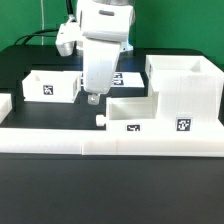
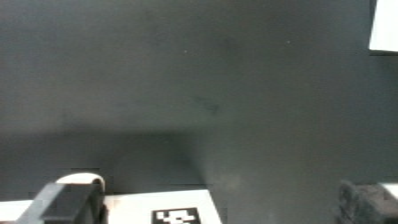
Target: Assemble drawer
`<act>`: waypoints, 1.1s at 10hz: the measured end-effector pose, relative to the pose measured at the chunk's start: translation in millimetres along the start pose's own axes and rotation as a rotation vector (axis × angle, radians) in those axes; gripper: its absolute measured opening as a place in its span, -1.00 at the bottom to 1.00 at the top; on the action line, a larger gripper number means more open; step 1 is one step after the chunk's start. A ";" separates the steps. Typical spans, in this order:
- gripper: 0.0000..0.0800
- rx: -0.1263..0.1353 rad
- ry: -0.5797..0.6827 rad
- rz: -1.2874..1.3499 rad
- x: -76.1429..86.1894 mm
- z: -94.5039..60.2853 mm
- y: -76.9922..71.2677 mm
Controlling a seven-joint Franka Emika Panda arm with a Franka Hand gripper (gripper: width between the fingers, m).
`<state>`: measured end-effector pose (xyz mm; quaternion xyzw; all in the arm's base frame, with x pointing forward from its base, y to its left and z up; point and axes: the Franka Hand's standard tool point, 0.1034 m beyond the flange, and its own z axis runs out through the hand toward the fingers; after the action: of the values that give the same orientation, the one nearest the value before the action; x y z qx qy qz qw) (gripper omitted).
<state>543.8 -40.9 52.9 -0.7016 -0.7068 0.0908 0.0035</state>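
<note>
The large white housing [image 1: 186,88] stands at the exterior view's right, its tag facing front. One white tray [image 1: 50,86] sits at the left and a second tray [image 1: 135,113] sits in the front middle, next to the housing. My gripper [image 1: 92,98] hangs above the black table between the two trays, near the second tray's left end. In the wrist view the gripper [image 2: 217,206] is open and empty, its fingers [image 2: 68,202] far apart. A white surface with a tag [image 2: 171,212] lies below it; I cannot tell which part it is.
A long low white rail [image 1: 60,140] runs across the table. The marker board [image 1: 128,77] lies behind the arm. A small white knob [image 1: 100,120] shows by the second tray's left corner. A white corner [image 2: 384,30] shows at the wrist view's edge.
</note>
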 end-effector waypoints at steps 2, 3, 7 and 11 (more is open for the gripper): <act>0.62 0.001 0.000 0.000 -0.1 0.5 -0.2; 0.62 0.001 0.000 0.000 -0.2 0.7 -0.3; 0.62 0.055 -0.012 -0.091 -2.2 3.9 14.2; 0.62 0.057 -0.005 -0.082 -8.3 6.6 12.1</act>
<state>555.1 -50.0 45.8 -0.6713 -0.7321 0.1126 0.0253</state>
